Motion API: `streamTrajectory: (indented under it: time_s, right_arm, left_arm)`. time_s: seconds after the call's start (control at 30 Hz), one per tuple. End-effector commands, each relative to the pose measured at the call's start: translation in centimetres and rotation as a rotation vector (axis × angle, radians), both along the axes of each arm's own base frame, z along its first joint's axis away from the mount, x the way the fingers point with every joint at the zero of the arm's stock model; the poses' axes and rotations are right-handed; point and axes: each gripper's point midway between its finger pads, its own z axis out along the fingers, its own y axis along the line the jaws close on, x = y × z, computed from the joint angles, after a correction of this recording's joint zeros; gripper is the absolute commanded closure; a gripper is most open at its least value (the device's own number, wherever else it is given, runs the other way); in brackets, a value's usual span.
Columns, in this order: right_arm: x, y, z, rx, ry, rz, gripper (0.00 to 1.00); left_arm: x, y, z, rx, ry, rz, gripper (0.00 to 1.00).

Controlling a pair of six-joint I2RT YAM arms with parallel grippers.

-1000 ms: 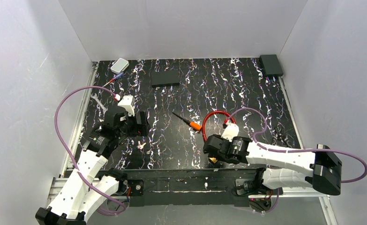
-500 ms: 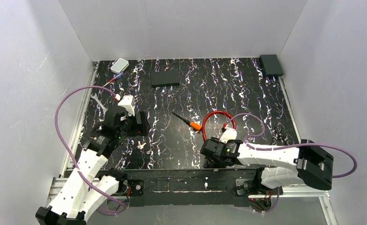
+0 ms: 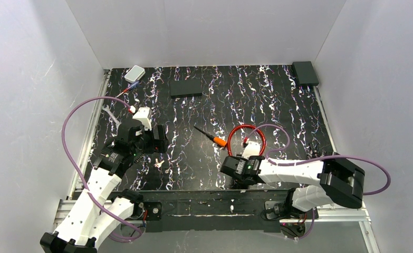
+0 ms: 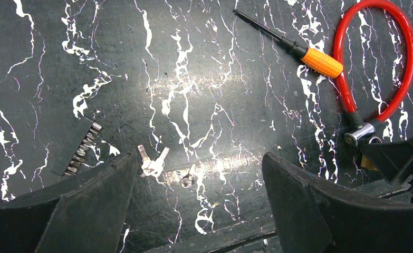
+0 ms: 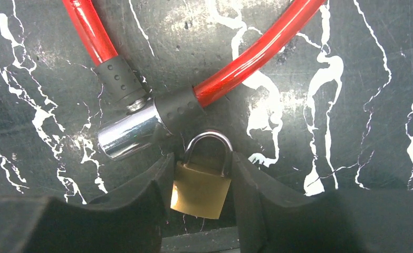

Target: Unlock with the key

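right tool [image 5: 201, 164]: slid left, now pinching padlock [image 5: 200, 191] at near edge of table [image 3: 278, 100]
left tool [image 4: 199, 158]: spread wide, hasn't budged
key [image 4: 312, 57]: untouched

Top: high at near edge, looking down over whole table [image 3: 278, 105]. Left wrist: lower, downward; shares key [image 4: 320, 60], cable [image 4: 344, 89] with top. Right wrist: close on cable.

White walls [image 3: 204, 31]; black white-veined tabletop [image 3: 278, 105].
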Motion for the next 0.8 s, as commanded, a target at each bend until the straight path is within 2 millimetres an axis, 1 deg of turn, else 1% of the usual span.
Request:
streamTrajectory:
  time_s: [0.0, 0.17, 0.27, 0.33, 0.4, 0.53, 0.67, 0.77]
  right_arm:
    - [-0.4, 0.3, -0.8, -0.037, 0.043, 0.045, 0.54]
    - [-0.2, 0.8, -0.4, -0.063, 0.04, 0.114, 0.76]
    - [-0.1, 0.7, 0.0, -0.073, 0.035, 0.139, 0.86]
    - [-0.1, 0.7, 0.3, -0.076, 0.033, 0.154, 0.91]
    - [-0.1, 1.2, 0.7, -0.061, 0.034, 0.187, 0.94]
    - [-0.3, 2.7, 1.7, -0.019, 0.034, 0.272, 0.96]
    - [0.0, 2.8, 3.0, 0.001, 0.007, 0.286, 0.97]
    - [0.4, 3.2, 4.5, 0.028, -0.026, 0.292, 0.97]
  left_arm:
    - [0.1, 0.2, 1.3, 0.0, -0.028, 0.009, 0.14]
    - [0.1, 0.2, 1.3, -0.001, -0.029, 0.007, 0.14]
    - [0.1, 0.1, 1.4, -0.002, -0.031, 0.006, 0.14]
    - [0.1, 0.1, 1.4, -0.002, -0.03, 0.006, 0.14]
    - [0.1, 0.1, 1.4, -0.003, -0.031, 0.007, 0.14]
    - [0.1, 0.1, 1.5, -0.003, -0.033, 0.006, 0.14]
    - [0.1, 0.2, 1.4, -0.003, -0.033, 0.006, 0.14]
    - [0.1, 0.2, 1.5, -0.003, -0.035, 0.007, 0.14]
